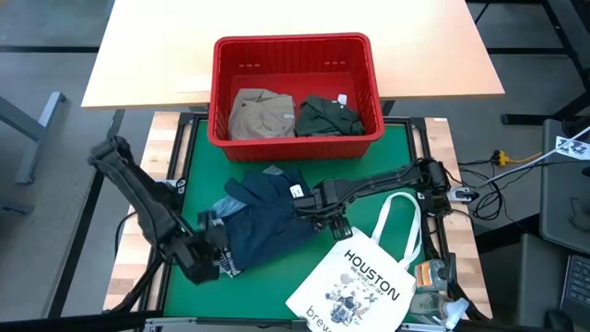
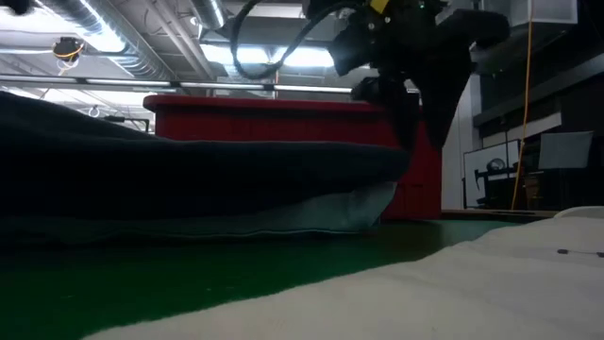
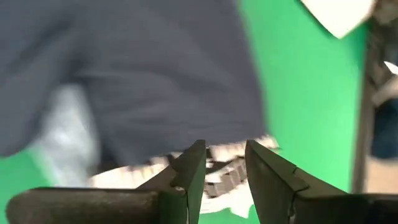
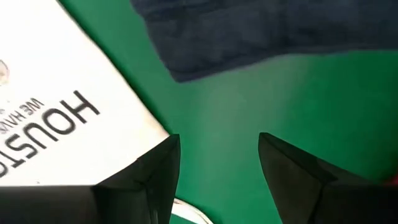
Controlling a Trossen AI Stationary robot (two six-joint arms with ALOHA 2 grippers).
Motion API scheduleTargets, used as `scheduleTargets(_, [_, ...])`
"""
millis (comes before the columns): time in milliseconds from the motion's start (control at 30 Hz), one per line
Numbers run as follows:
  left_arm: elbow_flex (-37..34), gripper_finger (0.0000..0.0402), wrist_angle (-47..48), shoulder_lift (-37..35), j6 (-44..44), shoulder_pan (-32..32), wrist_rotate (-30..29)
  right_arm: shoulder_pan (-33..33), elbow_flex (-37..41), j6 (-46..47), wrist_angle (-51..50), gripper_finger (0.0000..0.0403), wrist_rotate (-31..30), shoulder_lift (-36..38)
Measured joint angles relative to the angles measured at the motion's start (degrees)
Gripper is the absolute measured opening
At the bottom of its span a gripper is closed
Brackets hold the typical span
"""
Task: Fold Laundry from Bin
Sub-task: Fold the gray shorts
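Note:
A navy garment [image 1: 267, 217] lies spread on the green mat, over a light blue denim piece [image 1: 271, 171] that shows at its far and left edges. My left gripper [image 1: 221, 263] [image 3: 225, 155] is open above the navy garment's near left edge, where a white-patterned hem [image 3: 217, 174] shows between its fingers. My right gripper [image 1: 334, 226] [image 4: 219, 149] is open and empty over bare mat, between the navy garment's right end [image 4: 261, 31] and the white HOUSTON tote [image 4: 56, 112]. The red bin [image 1: 290, 41] at the far side holds a khaki garment [image 1: 260, 115] and a dark green garment [image 1: 324, 115]. My left gripper has its fingertips [image 3: 194, 155] over the navy garment's white-patterned hem [image 3: 217, 174], coming from the table's near left. I cannot tell whether they touch it. The garment lies flat on the mat.
The HOUSTON tote [image 1: 359, 277] lies on the mat's near right corner, its handles [image 1: 401, 217] reaching under my right arm. Cables and small items [image 1: 433, 281] lie at the right edge. A wooden table [image 1: 147, 55] stands behind the bin. Bare mat [image 1: 198, 161] shows at far left.

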State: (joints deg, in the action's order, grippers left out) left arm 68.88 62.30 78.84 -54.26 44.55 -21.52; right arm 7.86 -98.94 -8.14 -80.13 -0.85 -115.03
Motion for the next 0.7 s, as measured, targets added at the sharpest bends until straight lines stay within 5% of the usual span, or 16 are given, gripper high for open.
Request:
scheduleTargets(233, [-1.9,0.0106,9.1,-9.8,-8.2,-4.2,-5.1,-1.2,0.0,-1.2,3.4,0.0217,-4.5,6.5])
scheduleTargets(467, [-9.5,0.0105,8.3,-17.5,-10.5,-9.4,-5.3,-8.5,0.0,-1.0,14.1,0.0217,3.3,9.1])
scheduleTargets(700, [-18.2,0.0105,0.3,-21.0,-11.7,-10.6,-5.3,-14.9,0.0,15.6,20.3,0.0217,1.4,9.1])
